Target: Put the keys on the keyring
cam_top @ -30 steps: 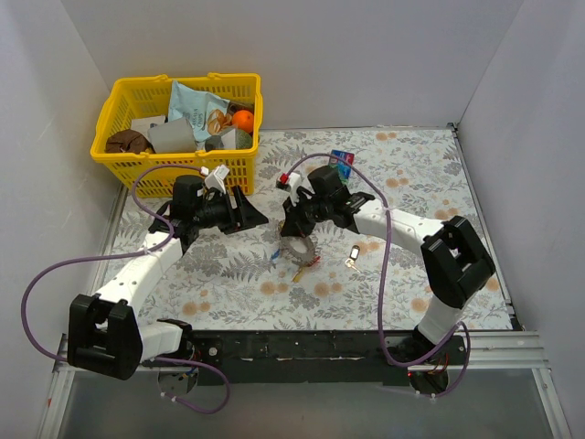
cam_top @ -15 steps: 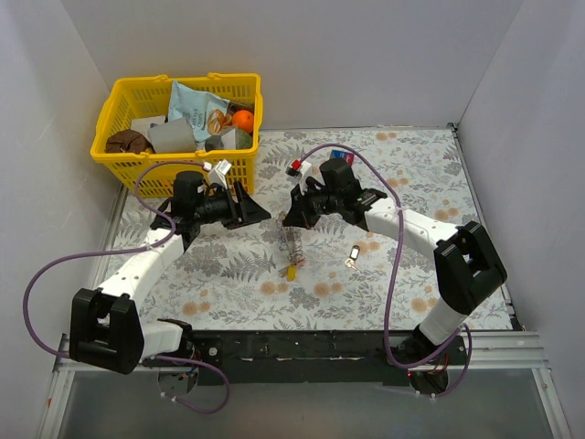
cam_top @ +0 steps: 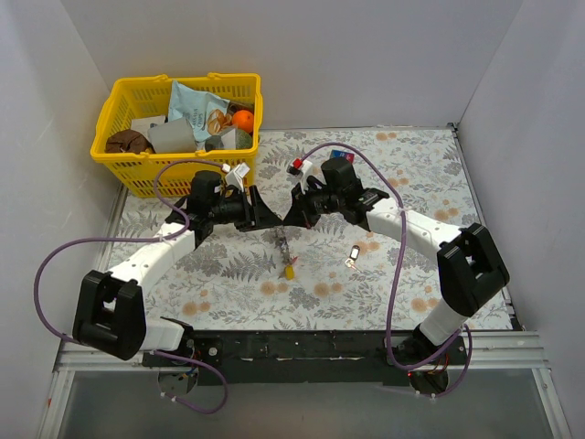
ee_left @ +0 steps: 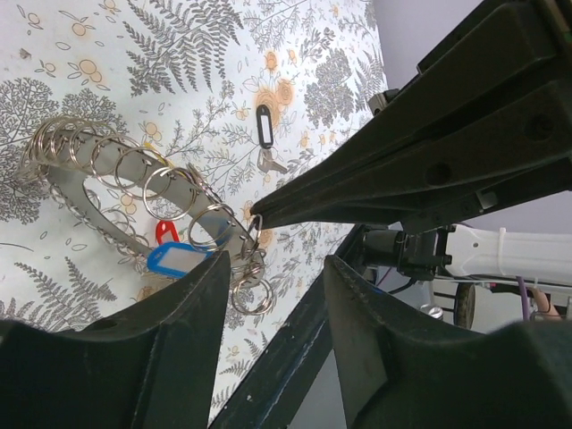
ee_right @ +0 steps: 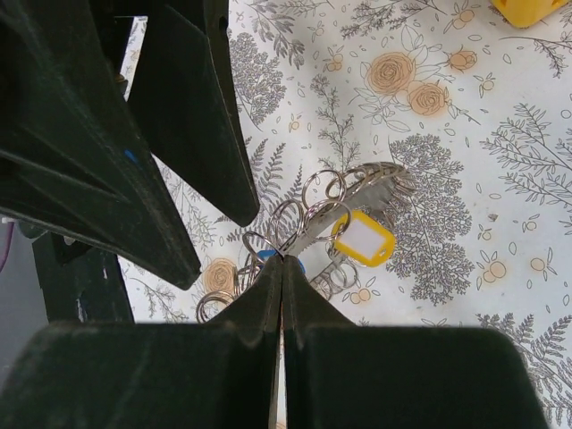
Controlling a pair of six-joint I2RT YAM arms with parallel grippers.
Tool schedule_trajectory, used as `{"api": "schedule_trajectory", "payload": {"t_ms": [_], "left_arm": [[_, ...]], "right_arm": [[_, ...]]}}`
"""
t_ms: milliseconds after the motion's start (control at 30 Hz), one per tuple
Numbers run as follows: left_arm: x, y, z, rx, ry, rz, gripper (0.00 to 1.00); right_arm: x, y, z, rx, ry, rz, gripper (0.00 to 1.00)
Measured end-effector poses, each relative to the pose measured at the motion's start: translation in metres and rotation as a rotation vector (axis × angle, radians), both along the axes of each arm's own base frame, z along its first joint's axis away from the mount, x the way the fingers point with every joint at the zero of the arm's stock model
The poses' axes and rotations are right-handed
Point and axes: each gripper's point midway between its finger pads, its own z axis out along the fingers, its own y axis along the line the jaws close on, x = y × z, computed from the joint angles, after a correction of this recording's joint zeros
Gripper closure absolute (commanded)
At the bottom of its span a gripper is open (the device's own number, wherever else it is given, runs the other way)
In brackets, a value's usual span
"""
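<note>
Right gripper [ee_right: 281, 261], fingers pressed tight together, pinches the toothed rim of the keyring [ee_right: 362, 189] and holds it up over the table [cam_top: 430, 174]. In the top view the ring hangs edge-on; can't tell if its lowest tag touches the cloth. Left gripper [ee_left: 277, 268], jaws spread and holding nothing, sits just beside the ring on the opposite side, tips aimed at it.

A sec ago the keyring was already held up off the table by the right gripper, tilted face-up. Half a sec ago it was tipped up. Now it dangles, and the left arm has edged a little closer.

Keys w/ a yellow tag [ee_right: 362, 239], blue tag [ee_left: 174, 259] and red tag [ee_left: 164, 232] hang among the small split rings along the band, apparently already on. One key w/ a whitish tag [cam_top: 353, 255] lies alone on the table, right of the ring and well apart from both grippers. Yellow basket [cam_top: 137, 169] of odds and ends sits far left, not involved.

Read: the lift looks like prep for a hand-over or steadying grip, freeing one gripper to fetch the stray key. Task prob. mostly done, that last key outstanding.
</note>
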Motion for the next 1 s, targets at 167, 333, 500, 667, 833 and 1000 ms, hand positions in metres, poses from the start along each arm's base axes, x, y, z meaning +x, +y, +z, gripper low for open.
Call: {"api": "schedule_trajectory", "payload": {"t_ms": [167,333,500,667,833,1000], "left_arm": [[0.003,0.001,-0.004,0.015,-0.004,0.009,0.60],[0.004,-0.002,-0.007,0.029,-0.009,0.006,0.63],[0.004,-0.008,-0.009,0.039,-0.015,-0.008,0.69],[0.005,-0.010,-0.009,0.045,-0.024,-0.015,0.80],[0.005,-0.011,-0.009,0.050,-0.035,-0.017,1.00],[0.005,-0.011,-0.008,0.051,-0.041,-0.021,1.00]], "right_arm": [[-0.001,0.000,0.002,0.007,0.003,0.008,0.99],[-0.003,0.000,0.002,0.010,0.007,0.016,0.99],[-0.003,0.000,0.002,0.012,0.007,0.018,0.99],[-0.004,0.000,0.003,0.013,0.009,0.021,0.99],[-0.007,-0.002,0.002,0.014,0.015,0.023,0.99],[-0.007,-0.002,0.002,0.015,0.020,0.022,0.99]]}}
